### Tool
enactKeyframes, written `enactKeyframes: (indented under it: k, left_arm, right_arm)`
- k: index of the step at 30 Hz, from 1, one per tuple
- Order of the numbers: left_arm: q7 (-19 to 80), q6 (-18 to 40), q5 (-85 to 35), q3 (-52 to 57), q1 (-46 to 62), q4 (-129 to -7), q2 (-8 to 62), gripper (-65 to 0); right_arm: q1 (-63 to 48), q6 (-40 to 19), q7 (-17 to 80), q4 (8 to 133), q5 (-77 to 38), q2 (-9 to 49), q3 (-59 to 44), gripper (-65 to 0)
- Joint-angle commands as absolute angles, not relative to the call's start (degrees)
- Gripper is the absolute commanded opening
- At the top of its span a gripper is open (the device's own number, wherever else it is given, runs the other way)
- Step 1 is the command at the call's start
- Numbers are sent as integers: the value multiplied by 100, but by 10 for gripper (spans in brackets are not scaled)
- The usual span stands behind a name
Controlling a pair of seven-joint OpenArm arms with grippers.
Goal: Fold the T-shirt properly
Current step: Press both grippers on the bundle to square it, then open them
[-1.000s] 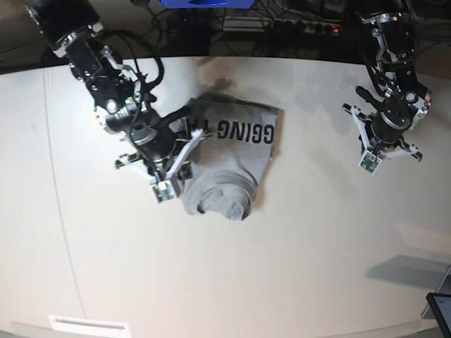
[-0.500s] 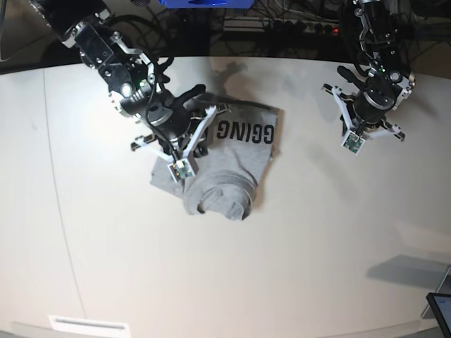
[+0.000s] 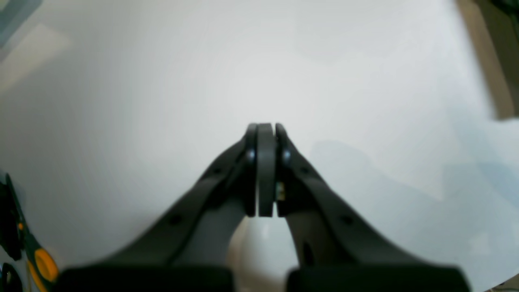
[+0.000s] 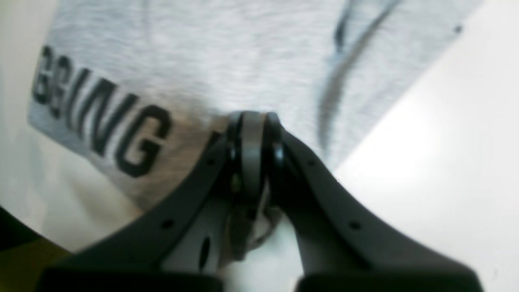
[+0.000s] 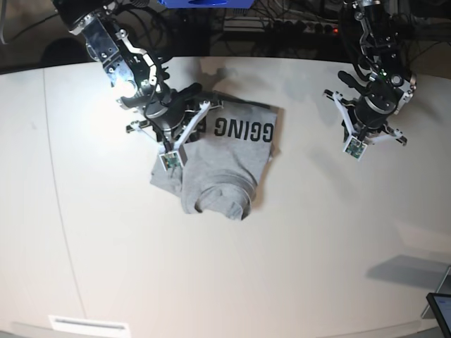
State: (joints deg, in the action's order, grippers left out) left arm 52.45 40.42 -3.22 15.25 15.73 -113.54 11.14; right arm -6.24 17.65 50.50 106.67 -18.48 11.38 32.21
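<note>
The heather-grey T-shirt [image 5: 225, 169] lies partly folded mid-table, its black letters [image 5: 243, 131] facing up along the far edge and its collar [image 5: 222, 201] toward the near side. My right gripper [image 5: 192, 130] hovers over the shirt's upper-left part. In the right wrist view this gripper [image 4: 251, 121] is shut beside the print [image 4: 101, 117] on the T-shirt [image 4: 243, 61], and I see no cloth between its pads. My left gripper [image 5: 372, 116] hangs to the right, apart from the shirt. In its own view it [image 3: 265, 129] is shut over the bare white table [image 3: 202, 73].
Cables and a power strip [image 5: 282, 28] run behind the table's far edge. A screen corner [image 5: 440, 306] pokes in at the near right, and a white label [image 5: 88, 325] sits at the near left. Something black and orange [image 3: 40, 259] shows at the left wrist view's lower-left edge.
My right gripper has moved from the shirt's lower-left side up to its upper-left edge, uncovering a flat left flap. The left arm shifted slightly up and left.
</note>
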Motion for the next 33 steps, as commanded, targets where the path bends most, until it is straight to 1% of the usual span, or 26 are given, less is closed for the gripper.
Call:
enactKeyframes:
  k: [1, 7, 11, 15, 18, 23, 27, 30, 33]
  left_arm:
    - [5147, 4000, -356, 1552, 1534, -11468, 1174, -650]
    - [5147, 4000, -365, 1534, 1182, -11521, 936, -650]
    - [5147, 4000, -365, 1499, 769, -11503, 611, -650]
    - [5182, 4000, -365, 1411, 303, -11459, 330, -650]
    - [5191, 4000, -365, 910, 119, -11459, 303, -650]
    - [5191, 4000, -365, 40, 163, -11459, 295, -650]
    - [5165, 4000, -365, -382, 154, -11424, 286, -650]
    - [5156, 4000, -365, -409, -31, -11064, 277, -650]
    - [5147, 4000, -365, -418, -312, -10387, 286, -650]
  right_arm:
    - [-576, 1745, 4971, 10756, -1842, 1130, 3187, -620]
    - [-338, 1745, 5103, 11275, -1842, 1147, 3222, -620]
    - [84, 1745, 5622, 11284, -1842, 1086, 3231, -620]
    - [189, 1745, 5640, 11284, -1842, 1086, 3204, -620]
    - [189, 1745, 5622, 11266, -1842, 1086, 3196, -620]
    - [189, 1745, 5622, 11266, -1842, 1121, 3187, -620]
    - [189, 1745, 5640, 11257, -1842, 1138, 3187, -620]
    - [171, 1745, 5640, 11257, -1842, 1138, 3187, -620]
    - [154, 1745, 5640, 11257, -1842, 1138, 3187, -620]
